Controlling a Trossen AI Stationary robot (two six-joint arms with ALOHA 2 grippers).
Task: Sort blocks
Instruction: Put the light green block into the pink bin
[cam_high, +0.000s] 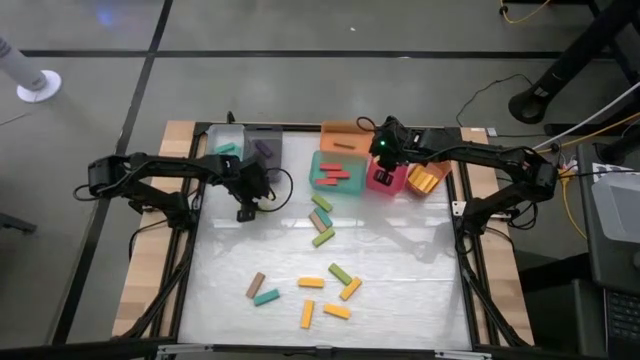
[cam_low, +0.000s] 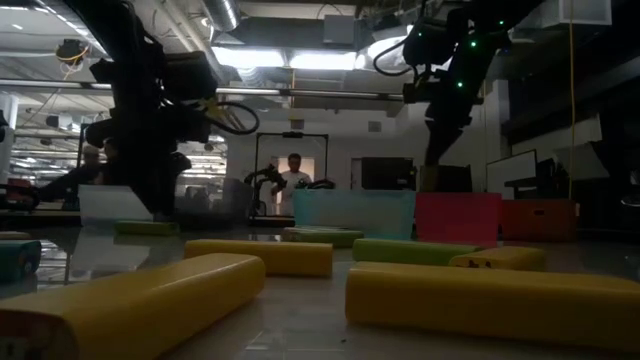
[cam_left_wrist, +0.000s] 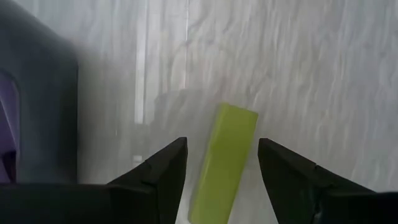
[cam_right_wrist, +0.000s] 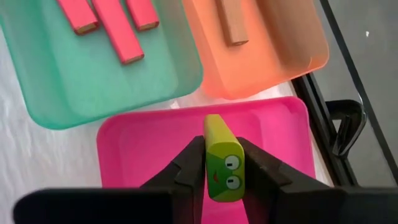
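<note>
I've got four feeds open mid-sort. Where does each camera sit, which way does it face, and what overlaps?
High: overhead, straight down on the table, both arms.
Low: tabletop height, looking level past yellow blocks into the room; arms hang from above.
Left wrist: down past the left pincer, fingers either side of a green block.
Right wrist: right pincer shut on a green block over the pink bin.
Shared: teal bin with red blocks appears high and right wrist.

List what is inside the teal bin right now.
The teal bin holds three red blocks lying side by side; the rest of its floor shows bare. Their far ends run out of the right wrist view. The right pincer holds a green block over the pink bin.
</note>
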